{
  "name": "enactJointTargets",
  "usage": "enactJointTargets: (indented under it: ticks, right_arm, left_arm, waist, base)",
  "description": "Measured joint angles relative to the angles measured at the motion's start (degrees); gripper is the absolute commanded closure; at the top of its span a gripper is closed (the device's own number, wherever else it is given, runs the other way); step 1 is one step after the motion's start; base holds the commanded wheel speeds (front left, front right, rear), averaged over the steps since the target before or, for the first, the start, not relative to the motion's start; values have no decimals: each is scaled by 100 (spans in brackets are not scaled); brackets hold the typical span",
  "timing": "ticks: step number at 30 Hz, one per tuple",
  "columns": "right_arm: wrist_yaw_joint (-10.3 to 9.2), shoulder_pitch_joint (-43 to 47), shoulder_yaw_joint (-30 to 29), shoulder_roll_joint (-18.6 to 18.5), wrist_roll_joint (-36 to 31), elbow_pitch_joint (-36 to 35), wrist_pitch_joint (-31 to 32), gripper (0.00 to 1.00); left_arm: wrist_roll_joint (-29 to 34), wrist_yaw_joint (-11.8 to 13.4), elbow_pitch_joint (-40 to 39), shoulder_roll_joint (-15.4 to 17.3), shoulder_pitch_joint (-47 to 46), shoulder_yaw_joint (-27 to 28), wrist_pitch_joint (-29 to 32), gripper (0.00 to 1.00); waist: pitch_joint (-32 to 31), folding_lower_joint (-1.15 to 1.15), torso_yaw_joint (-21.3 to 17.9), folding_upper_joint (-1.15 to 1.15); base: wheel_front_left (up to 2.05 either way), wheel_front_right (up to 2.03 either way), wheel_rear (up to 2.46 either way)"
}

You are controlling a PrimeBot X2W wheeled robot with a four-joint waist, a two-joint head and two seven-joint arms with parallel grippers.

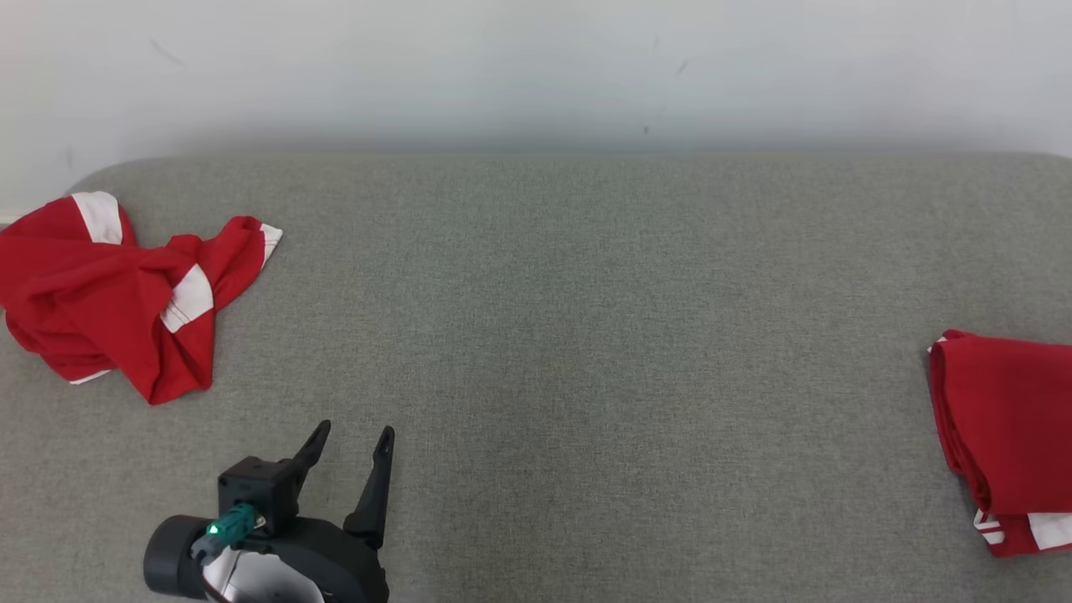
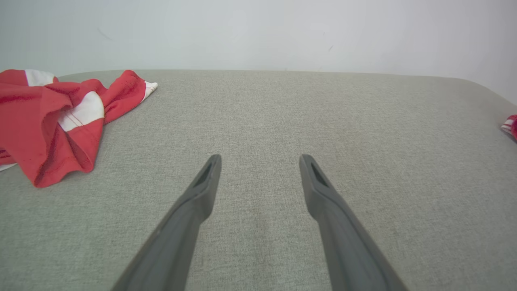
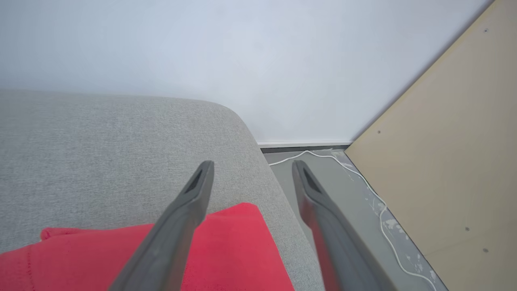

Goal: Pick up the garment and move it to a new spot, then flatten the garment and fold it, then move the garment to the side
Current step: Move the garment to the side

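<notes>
In the head view, the left end effector (image 1: 354, 430) is hovering low at the left over the grey fabric-covered table (image 1: 586, 335), its two dark fingers standing spread with nothing between them. A crumpled red and white garment (image 1: 100, 293) is lying in a heap at the table's far left. A folded red garment (image 1: 1005, 427) is sitting at the right edge, partly cut off by the frame.

In the left wrist view, the left end effector (image 2: 260, 157) is pointing across bare grey fabric (image 2: 262, 105), fingers wide apart. The crumpled garment (image 2: 44, 121) is lying off to the left, well apart from the fingertips. A sliver of the folded garment (image 2: 509, 124) is showing at the far right edge.

In the right wrist view, the right end effector (image 3: 252, 163) is hanging with its fingers spread and gripping nothing. The folded garment (image 3: 234, 242) is resting beneath it near the table's rounded corner (image 3: 226, 121). Beyond the corner, a white cable (image 3: 379, 204) is trailing over the grey floor (image 3: 335, 182) beside a beige panel (image 3: 444, 141).
</notes>
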Motion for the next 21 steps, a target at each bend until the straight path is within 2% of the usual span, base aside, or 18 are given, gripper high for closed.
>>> enactJointTargets:
  ticks: [1, 3, 7, 13, 17, 21]
  right_arm:
    - [19, -3, 21, 65, 11, -43, -81, 0]
    - [218, -2, 181, 190, 16, -105, -274, 0]
    - [550, 41, 296, 657, 196, -193, -588, 0]
    - [923, 516, 511, 1287, 401, -625, -1033, 0]
    - [1117, 946, 670, 1636, 480, -998, -1284, 0]
    - [1124, 1450, 704, 1923, 590, -1417, -1490, 0]
  left_arm:
    - [-2, 0, 12, -5, -4, 13, -2, 0]
    - [-22, 15, 23, -14, -8, 73, -51, 0]
    - [-58, 100, 87, -70, -24, 278, -226, 0]
    - [-58, 167, 234, -127, -31, 495, -435, 0]
    - [-122, 196, 294, -187, 13, 616, -548, 0]
    - [-153, 242, 357, -231, 255, 730, -623, 0]
  waist:
    - [-19, 0, -7, 0]
    - [-65, 0, -22, 0]
    - [-202, 0, -67, 0]
    - [-533, -1, -150, 0]
    - [-786, -1, -227, 0]
    - [-1096, -1, -319, 0]
  base:
    - [0, 0, 0]
    - [0, 0, 0]
    - [0, 0, 0]
    - [0, 0, 0]
    - [0, 0, 0]
    - [0, 0, 0]
